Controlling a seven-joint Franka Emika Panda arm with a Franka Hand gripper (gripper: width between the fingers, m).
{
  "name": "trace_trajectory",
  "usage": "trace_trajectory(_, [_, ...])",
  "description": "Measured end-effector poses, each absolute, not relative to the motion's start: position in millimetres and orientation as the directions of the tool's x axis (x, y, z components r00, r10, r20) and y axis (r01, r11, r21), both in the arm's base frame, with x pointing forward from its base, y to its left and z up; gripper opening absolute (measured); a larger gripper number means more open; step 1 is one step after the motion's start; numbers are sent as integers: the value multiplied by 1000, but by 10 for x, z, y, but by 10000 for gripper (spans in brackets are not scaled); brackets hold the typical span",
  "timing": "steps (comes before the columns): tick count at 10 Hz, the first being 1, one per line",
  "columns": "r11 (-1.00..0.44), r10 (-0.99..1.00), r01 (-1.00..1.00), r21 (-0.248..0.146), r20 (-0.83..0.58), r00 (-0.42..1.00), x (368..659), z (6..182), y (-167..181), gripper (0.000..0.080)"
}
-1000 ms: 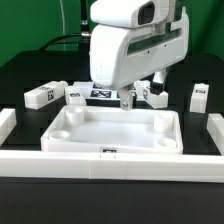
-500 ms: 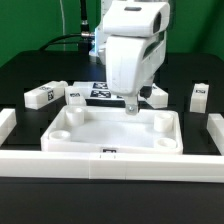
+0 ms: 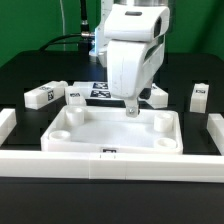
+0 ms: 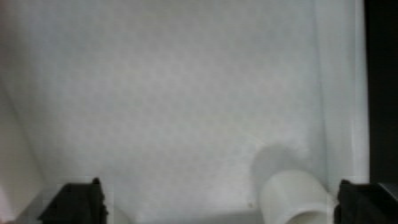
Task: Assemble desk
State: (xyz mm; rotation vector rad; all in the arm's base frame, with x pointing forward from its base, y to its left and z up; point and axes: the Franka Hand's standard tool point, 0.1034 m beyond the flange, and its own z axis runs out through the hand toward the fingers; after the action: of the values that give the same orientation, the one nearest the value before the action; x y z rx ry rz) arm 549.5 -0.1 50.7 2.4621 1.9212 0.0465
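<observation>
The desk's white tray-like tabletop (image 3: 110,132) lies in the middle of the table with round sockets in its corners. My gripper (image 3: 131,108) hangs over its far rim, right of centre, fingers pointing down. In the wrist view the white tabletop surface (image 4: 178,90) fills the picture and a round socket (image 4: 299,196) shows close to one dark fingertip (image 4: 368,201). The gripper (image 4: 222,205) is open with nothing between its fingers. White block legs with tags lie behind the tray: two on the exterior view's left (image 3: 40,96) (image 3: 73,93) and two on its right (image 3: 155,95) (image 3: 199,96).
Long white border bars frame the work area at the front (image 3: 110,161), the exterior view's left (image 3: 6,122) and right (image 3: 216,129). The marker board (image 3: 100,90) lies behind the tray, partly hidden by the arm. The table is black.
The wrist has turned, so the hand now shows its narrow side, and the fingers have come down closer to the tray's far rim. The parts have not moved.
</observation>
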Motion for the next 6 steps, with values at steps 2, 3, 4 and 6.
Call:
trace_trajectory(2, [-156,988,987,36,11,155,5332,392,-28,649])
trace_trajectory(3, [-148,989,988,37,12,148,5301,357,-24,649])
trace_trajectory(4, [-146,989,989,36,15,145,5237,295,-3,649])
trace_trajectory(6, [-144,990,990,12,15,143,5147,167,25,649])
